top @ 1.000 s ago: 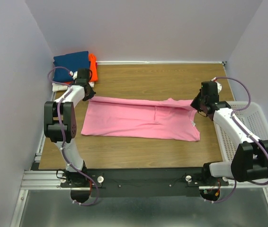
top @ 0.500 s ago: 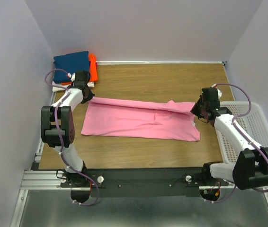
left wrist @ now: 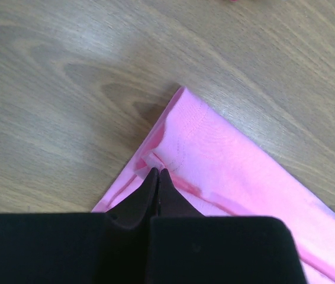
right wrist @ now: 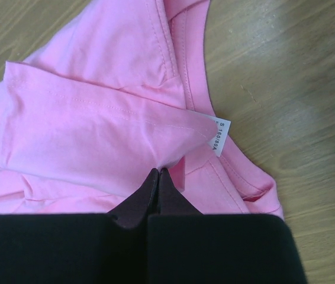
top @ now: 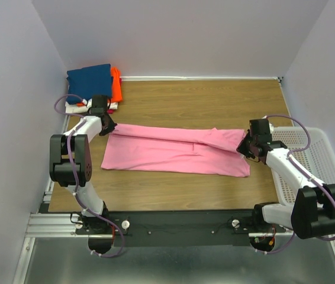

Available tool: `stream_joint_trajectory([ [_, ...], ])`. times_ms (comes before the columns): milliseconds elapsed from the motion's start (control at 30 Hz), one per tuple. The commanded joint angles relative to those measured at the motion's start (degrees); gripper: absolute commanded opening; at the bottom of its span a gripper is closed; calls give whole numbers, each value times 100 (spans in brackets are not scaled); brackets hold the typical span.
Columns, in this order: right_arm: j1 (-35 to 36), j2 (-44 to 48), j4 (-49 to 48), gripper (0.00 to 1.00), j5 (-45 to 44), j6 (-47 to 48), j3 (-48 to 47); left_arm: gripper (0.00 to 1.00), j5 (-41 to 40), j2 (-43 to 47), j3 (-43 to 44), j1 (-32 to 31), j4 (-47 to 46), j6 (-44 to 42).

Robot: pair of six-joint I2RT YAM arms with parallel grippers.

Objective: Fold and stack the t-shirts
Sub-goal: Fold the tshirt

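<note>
The large pink t-shirt [top: 173, 151] lies lengthwise across the wooden table, its far long edge lifted and folding over toward me. My left gripper [top: 106, 125] is shut on the shirt's far left corner [left wrist: 173, 148], held just above the wood. My right gripper [top: 242, 145] is shut on the far right edge near the collar, where a white size label [right wrist: 218, 137] shows. A stack of folded shirts sits at the far left corner: navy blue [top: 89, 76] on top, orange [top: 116, 84] beside it, white and red edges [top: 76, 106] underneath.
A white mesh basket [top: 315, 160] stands off the table's right edge, beside my right arm. The purple walls close in on the left, right and back. The black rail [top: 173, 223] with both arm bases runs along the near edge.
Both grippers have moved toward me and down, drawing the shirt's far edge over the body. The left gripper moved away from the folded stack.
</note>
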State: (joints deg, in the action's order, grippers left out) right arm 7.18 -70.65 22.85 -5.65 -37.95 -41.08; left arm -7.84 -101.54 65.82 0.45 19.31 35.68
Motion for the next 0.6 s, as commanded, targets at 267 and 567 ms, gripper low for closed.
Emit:
stream_joint_trajectory([
  [267, 29, 78, 79, 1, 64, -160, 223, 0, 168, 345, -219, 87, -278, 150],
  [567, 29, 394, 35, 52, 433, 51, 224, 39, 572, 740, -483, 166, -534, 89],
])
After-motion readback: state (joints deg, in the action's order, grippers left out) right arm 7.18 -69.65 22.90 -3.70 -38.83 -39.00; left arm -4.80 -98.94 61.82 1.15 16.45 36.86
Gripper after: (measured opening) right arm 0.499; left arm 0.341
